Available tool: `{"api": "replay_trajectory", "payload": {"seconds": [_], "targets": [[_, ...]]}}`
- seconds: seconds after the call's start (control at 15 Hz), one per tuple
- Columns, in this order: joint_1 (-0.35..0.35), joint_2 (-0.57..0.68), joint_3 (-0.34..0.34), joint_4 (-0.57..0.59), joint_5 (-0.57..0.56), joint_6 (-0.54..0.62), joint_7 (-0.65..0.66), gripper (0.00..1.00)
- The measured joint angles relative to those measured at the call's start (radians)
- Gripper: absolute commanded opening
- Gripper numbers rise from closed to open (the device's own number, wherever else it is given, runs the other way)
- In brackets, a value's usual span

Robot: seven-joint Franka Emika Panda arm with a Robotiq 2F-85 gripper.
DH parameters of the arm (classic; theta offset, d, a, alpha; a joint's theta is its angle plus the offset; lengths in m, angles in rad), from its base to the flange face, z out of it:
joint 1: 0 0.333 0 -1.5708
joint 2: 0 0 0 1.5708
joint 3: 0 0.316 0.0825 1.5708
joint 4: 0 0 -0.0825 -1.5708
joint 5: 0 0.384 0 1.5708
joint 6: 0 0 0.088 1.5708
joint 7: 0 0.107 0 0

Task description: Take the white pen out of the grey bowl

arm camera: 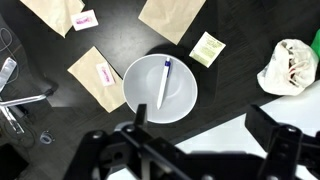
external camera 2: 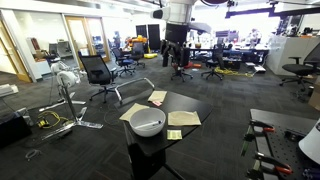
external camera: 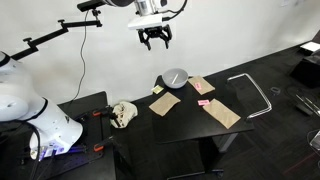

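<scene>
The grey bowl (arm camera: 160,88) sits on the black table in the wrist view, with the white pen (arm camera: 163,82) lying inside it, blue tip toward the top. The bowl also shows in both exterior views (external camera: 175,77) (external camera 2: 148,123); the pen can be made out there too. My gripper (external camera: 153,41) hangs high above the table, well clear of the bowl, with its fingers spread open and empty. It also shows in an exterior view (external camera 2: 172,51) and in the wrist view (arm camera: 205,130).
Several brown paper envelopes (arm camera: 96,77) (arm camera: 171,17) and a small green packet (arm camera: 207,48) lie around the bowl. A crumpled white cloth (arm camera: 287,66) sits near the table edge. A metal frame (external camera: 256,92) stands beside the table. Office chairs (external camera 2: 98,73) stand behind.
</scene>
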Motion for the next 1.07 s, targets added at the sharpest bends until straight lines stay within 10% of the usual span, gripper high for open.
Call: {"api": "replay_trajectory", "payload": {"seconds": [1.07], "targets": [[-0.066, 0.305, 0.102, 0.099, 0.045, 0.159, 0.001, 1.00]]}}
